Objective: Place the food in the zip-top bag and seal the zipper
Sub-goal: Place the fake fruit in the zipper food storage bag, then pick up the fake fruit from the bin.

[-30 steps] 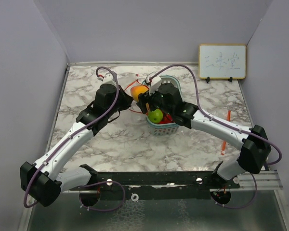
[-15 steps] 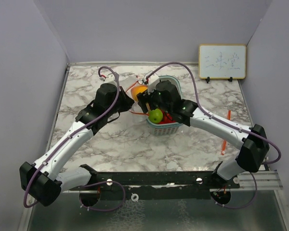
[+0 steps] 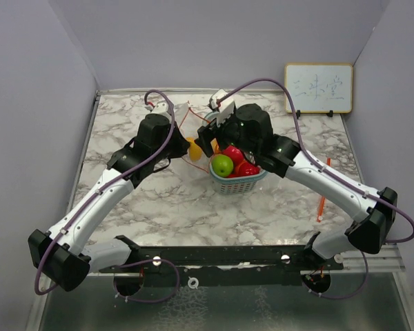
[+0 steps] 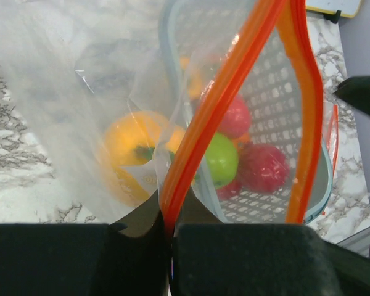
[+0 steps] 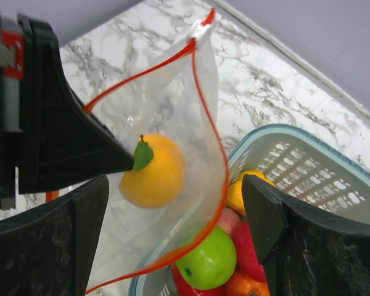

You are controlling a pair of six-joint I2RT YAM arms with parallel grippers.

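Left jaws are clamped tight on the zipper [image 4: 234, 80] where its two strips meet. The left gripper [image 4: 171, 231] holds the zip-top bag [image 5: 166, 92] with its mouth gaping, over the far middle of the worktop [image 3: 159, 207], just left of the basket [image 3: 232, 183]. The right gripper [image 5: 172, 185] hangs over the bag mouth, jaws spread wide and gripping nothing.

Since a second ago the orange toy fruit [image 5: 151, 172] has left the right jaws and lies inside the bag. Those jaws have widened, and the gripper has risen.

Count:
- Bag: one fruit.
- Basket: one green toy fruit [image 3: 223, 165], two red toy fruits [image 3: 236, 153] clear from above, one yellow-orange fruit [image 5: 237, 194] at the wall. More lie beneath, uncountable.

Around:
- Whiteboard [image 3: 318, 88] at the far right corner.
- Another clear bag with an orange zipper [image 3: 320, 203] near the right edge.
- The right gripper's body hides the basket's far rim from overhead.
- Bag film overlaps the basket in the left wrist view.
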